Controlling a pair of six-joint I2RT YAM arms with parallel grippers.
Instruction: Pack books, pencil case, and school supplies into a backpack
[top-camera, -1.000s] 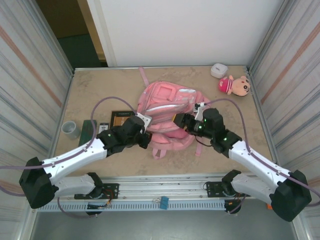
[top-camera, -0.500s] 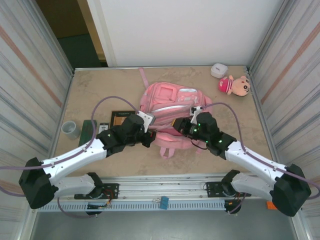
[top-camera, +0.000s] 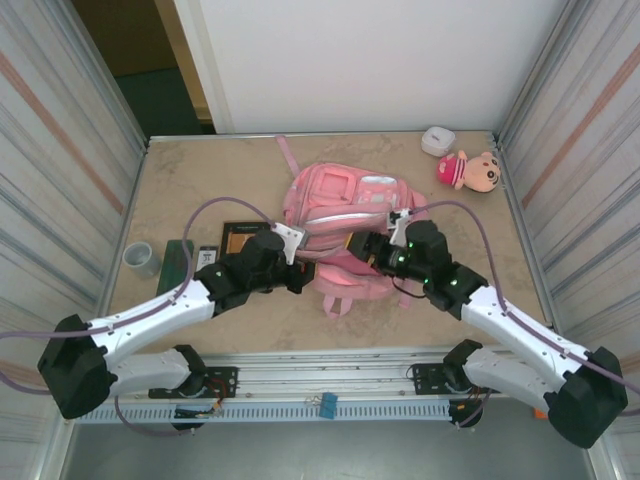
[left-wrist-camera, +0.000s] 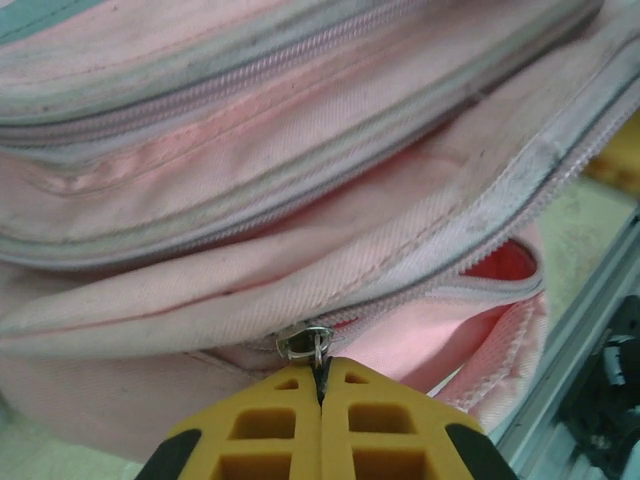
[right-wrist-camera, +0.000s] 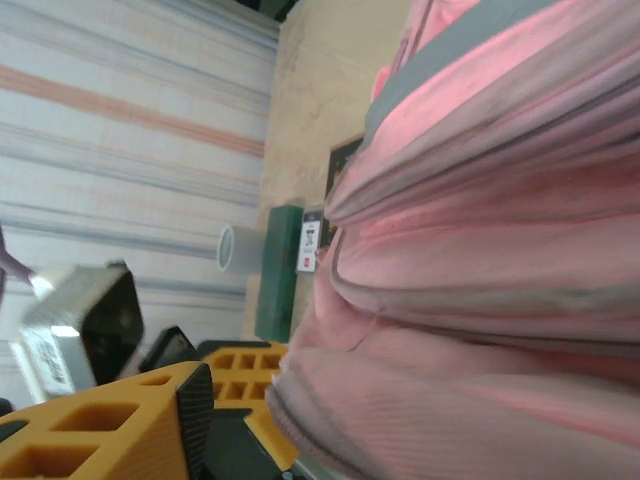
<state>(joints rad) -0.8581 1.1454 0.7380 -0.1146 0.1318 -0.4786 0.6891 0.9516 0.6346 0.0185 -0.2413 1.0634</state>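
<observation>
The pink backpack lies flat in the middle of the table. My left gripper is at its near left corner, yellow fingers shut on the metal zipper pull; beyond the slider the zip gapes, showing red lining. My right gripper is at the backpack's near edge, open, one finger beside a fold of pink fabric; its other finger is in view too. The dark book lies left of the backpack. Further left are a dark green pencil case and a small labelled packet.
A grey cup stands near the left wall. A plush doll and a small white object sit at the back right. Corrugated walls close both sides. A metal rail runs along the near edge.
The backpack's near edge and loose strap have slid a little to the right. The right gripper dipped toward the near edge and came back. The left gripper has kept hold of the zipper pull.
</observation>
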